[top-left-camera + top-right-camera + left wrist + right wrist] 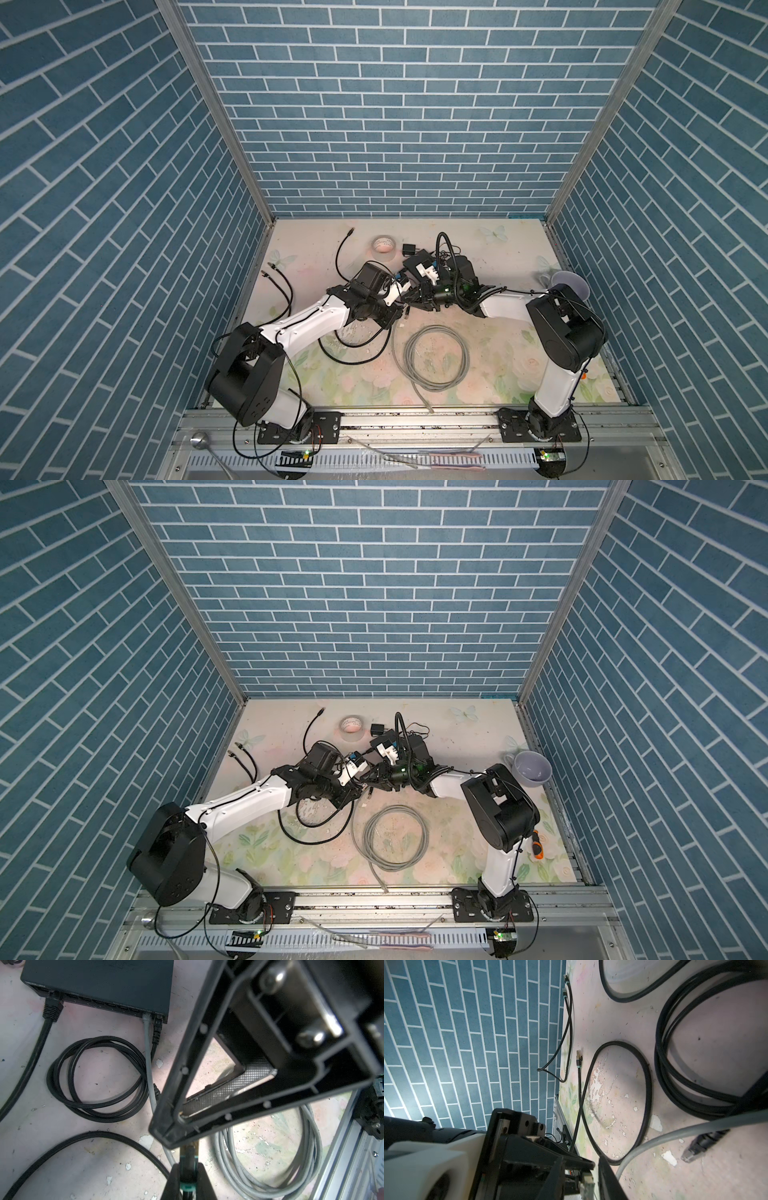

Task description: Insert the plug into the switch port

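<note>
Near the middle of the bench (498,374) the two claws meet tip to tip. The left claw (188,1169) is clamped on the black boot of the plug (188,1152), just behind its gold-coloured head, with a teal ring showing between the fingers. The plug's head points at the right claw (581,1167). In the right wrist view its fingers (608,1180) stand a little apart with the pale plug tip (586,1183) between them. I cannot tell whether they press on it.

The switch (99,982) lies flat on the bench, well apart from the plug, its row of ports facing the left claw. In a top view it is mostly hidden behind the right arm (466,266). A black connector (52,1009) sits in a port at one end of the row. A grey connector (146,1019) and another black connector (157,1026) sit side by side at the other end. The ports between them look free.

A coiled black cable (95,1076) lies in front of the switch, and a coiled grey cable (436,357) lies nearer the front rail. A tape roll (383,245) and a small black adapter (409,249) sit toward the back wall. A lilac mug (532,766) stands at the right edge, and an orange-handled screwdriver (537,845) lies beside the right arm.
</note>
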Controlling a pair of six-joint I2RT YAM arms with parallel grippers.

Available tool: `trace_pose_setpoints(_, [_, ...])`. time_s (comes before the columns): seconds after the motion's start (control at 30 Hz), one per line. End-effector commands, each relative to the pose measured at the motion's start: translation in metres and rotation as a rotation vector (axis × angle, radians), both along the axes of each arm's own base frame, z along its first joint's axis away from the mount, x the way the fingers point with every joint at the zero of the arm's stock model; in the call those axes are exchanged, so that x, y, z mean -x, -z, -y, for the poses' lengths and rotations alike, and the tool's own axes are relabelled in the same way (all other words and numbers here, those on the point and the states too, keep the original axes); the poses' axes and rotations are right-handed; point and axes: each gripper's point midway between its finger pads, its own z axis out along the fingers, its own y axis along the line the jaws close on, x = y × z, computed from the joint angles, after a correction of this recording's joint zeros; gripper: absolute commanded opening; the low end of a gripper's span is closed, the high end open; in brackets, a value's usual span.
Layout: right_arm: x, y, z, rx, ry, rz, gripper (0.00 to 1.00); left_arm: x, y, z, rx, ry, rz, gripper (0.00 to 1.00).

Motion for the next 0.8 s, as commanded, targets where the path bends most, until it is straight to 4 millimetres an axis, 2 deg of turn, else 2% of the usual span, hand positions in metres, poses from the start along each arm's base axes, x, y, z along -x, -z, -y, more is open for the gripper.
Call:
trace_pose_setpoints(0.0, [0.010, -0.008, -0.002, -0.028, -0.029, 0.001, 0.26, -0.004, -0.006, -0.001, 0.005, -0.002, 0.011, 0.00])
trace_pose_setpoints(0.2, [0.013, -0.005, -0.001, -0.023, -0.029, -0.007, 0.19, -0.008, -0.006, -0.003, 0.002, -0.018, 0.016, 0.00])
trace_pose_setpoints(0.47, [0.015, -0.003, 0.001, -0.020, -0.027, -0.007, 0.23, -0.013, -0.011, -0.004, 0.006, -0.027, 0.026, 0.00])
trace_pose_setpoints(0.77, [0.013, -0.006, -0.002, -0.031, -0.025, -0.008, 0.12, -0.014, -0.011, -0.005, 0.003, -0.031, 0.024, 0.00])
